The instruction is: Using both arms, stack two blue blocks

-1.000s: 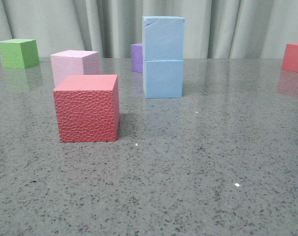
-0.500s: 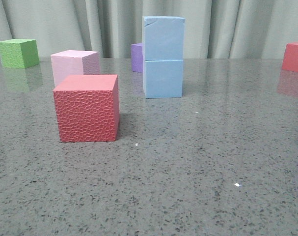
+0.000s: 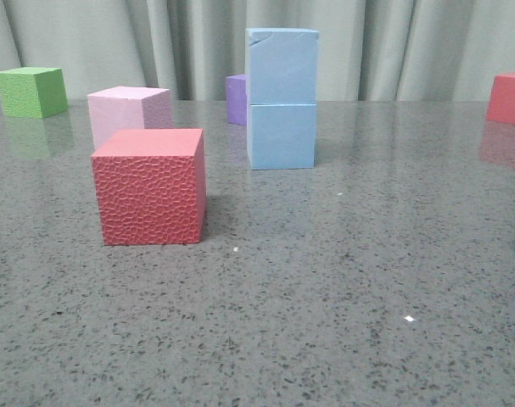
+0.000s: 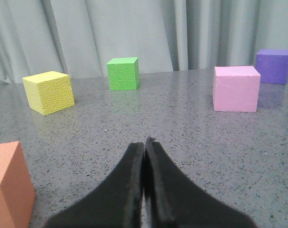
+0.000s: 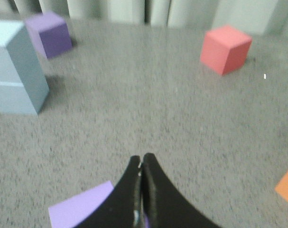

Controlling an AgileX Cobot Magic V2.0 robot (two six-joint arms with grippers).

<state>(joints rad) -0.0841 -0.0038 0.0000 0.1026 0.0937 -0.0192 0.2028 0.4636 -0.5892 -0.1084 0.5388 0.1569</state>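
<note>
Nothing moved (blue blocks (image 3: 281, 99) stacked).

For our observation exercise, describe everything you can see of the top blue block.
The top blue block is a pale sky-blue cube with smooth, foam-like faces and a small nick at its upper left corner. It sits upright and nearly flush on the bottom blue block, far back on the grey speckled table. Nothing else touches it; no claw is near. A purple cube stands behind.

Red cube (image 3: 150, 186), pink cube (image 3: 126, 112), green cube (image 3: 31, 91).
</note>
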